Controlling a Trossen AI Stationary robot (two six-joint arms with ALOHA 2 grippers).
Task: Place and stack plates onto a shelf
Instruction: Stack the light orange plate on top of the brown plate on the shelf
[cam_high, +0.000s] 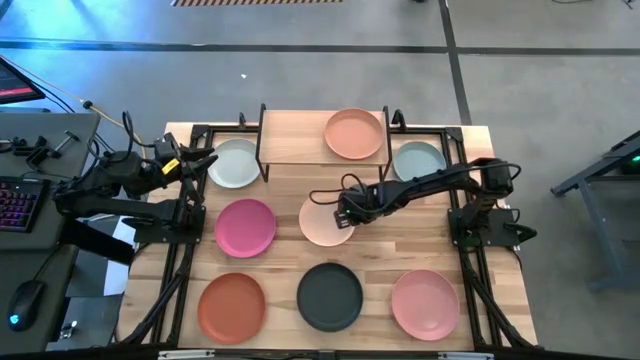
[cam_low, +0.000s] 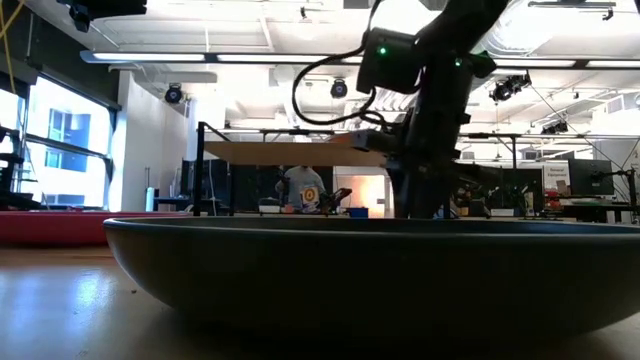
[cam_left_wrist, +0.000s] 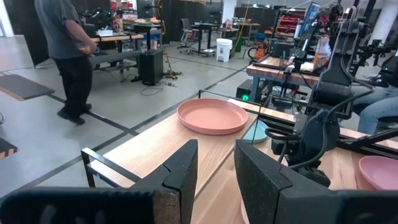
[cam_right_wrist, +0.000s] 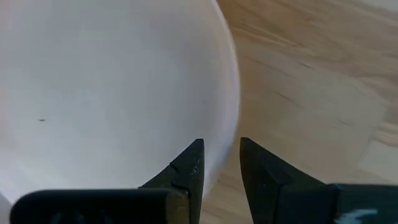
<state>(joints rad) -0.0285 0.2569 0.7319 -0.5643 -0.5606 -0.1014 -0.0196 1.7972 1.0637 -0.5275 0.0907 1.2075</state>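
Observation:
The shelf (cam_high: 300, 138) stands at the table's far edge and carries the peach plate (cam_high: 354, 133) on its right half. A pale tan plate (cam_high: 320, 222) lies at mid-table. My right gripper (cam_high: 345, 212) is down at this plate's right rim, part open around it. On the table lie two grey-green plates (cam_high: 235, 162) (cam_high: 418, 160), magenta (cam_high: 245, 227), terracotta (cam_high: 232, 307), charcoal (cam_high: 330, 296) and pink (cam_high: 425, 303). My left gripper (cam_high: 205, 160) waits, slightly open, at the table's far left corner beside the left grey-green plate. My right gripper (cam_right_wrist: 221, 158) straddles the pale tan plate's right rim (cam_right_wrist: 231, 134). One finger is inside the bowl and one outside. The fingers come from above, pointing down. The plate lies flat on the table.
Black arm frames run along both side edges of the table (cam_high: 400, 250). The shelf's left half (cam_high: 290, 135) is bare wood. In the low view the charcoal plate (cam_low: 370, 270) fills the foreground. A person (cam_left_wrist: 65, 50) stands in the room beyond the table.

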